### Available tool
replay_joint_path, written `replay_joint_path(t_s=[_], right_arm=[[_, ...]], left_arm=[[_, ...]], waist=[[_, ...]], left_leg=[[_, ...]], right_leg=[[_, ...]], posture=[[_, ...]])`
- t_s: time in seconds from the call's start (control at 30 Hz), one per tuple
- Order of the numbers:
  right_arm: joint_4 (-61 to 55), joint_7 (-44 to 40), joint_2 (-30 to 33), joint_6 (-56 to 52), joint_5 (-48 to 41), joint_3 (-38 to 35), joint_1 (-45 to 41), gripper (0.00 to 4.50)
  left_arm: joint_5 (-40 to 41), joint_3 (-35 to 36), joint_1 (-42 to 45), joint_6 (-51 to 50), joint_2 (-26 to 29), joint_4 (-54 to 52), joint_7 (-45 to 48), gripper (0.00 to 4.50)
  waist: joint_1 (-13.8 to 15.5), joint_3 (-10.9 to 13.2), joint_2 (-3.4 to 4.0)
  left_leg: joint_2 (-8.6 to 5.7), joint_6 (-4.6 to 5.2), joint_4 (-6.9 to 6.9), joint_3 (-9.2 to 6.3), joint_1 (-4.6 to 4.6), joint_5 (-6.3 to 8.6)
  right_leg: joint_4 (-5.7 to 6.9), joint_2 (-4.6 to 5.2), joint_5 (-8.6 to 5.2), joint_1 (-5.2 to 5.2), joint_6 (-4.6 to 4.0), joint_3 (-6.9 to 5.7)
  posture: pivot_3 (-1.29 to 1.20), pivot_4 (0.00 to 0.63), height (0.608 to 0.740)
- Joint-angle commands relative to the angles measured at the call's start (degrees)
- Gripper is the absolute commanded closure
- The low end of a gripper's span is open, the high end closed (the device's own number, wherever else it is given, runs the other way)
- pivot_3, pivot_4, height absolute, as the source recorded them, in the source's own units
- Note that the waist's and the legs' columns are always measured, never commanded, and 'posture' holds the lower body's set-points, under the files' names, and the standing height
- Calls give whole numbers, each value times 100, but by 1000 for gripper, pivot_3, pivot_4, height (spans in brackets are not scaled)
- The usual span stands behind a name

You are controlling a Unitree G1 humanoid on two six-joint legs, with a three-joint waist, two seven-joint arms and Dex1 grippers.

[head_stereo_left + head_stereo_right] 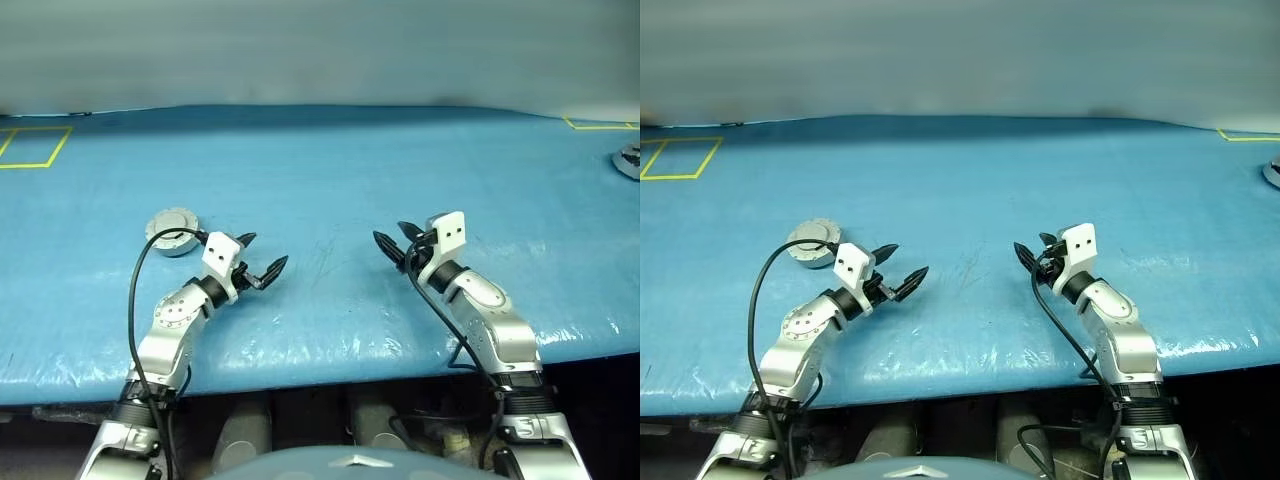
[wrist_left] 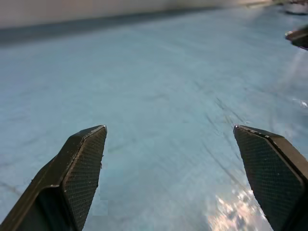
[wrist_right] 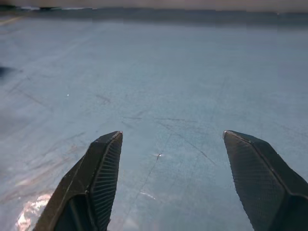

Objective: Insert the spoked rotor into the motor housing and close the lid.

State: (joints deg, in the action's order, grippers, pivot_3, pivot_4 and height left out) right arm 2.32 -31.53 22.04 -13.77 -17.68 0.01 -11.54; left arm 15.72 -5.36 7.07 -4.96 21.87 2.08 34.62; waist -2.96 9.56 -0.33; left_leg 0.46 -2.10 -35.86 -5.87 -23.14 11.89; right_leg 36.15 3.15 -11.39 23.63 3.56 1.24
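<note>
Head views: a blue table (image 1: 330, 180) with two robot arms reaching over its near edge. The left gripper (image 1: 262, 262) hangs with fingers spread and empty. Just behind it, to its left, sits the round grey housing (image 1: 174, 231) with its lid down. The right gripper (image 1: 392, 243) points toward the left one, fingers apart, empty.

Left wrist view: two black fingers (image 2: 77, 168) stand wide over bare blue surface.

Right wrist view: the fingers (image 3: 98, 178) likewise stand wide, nothing between them.
</note>
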Motion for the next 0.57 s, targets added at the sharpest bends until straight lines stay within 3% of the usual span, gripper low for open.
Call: replay_joint_path(t_s=[0.03,0.57], right_arm=[[40,-192,97,571,381,143,-114,62],[375,-170,-89,801,737,154,-306,62]], left_arm=[[-74,51,-30,11,97,-344,116,0],[-52,146,-107,16,8,-459,202,0]], waist=[[3,0,0],[85,0,0]], left_leg=[[0,0,-1,1,0,0],[-2,0,-3,4,2,0]], right_leg=[[-1,0,0,-2,0,1],[-2,2,2,-3,3,4]], posture=[[0,150,740],[0,150,740]])
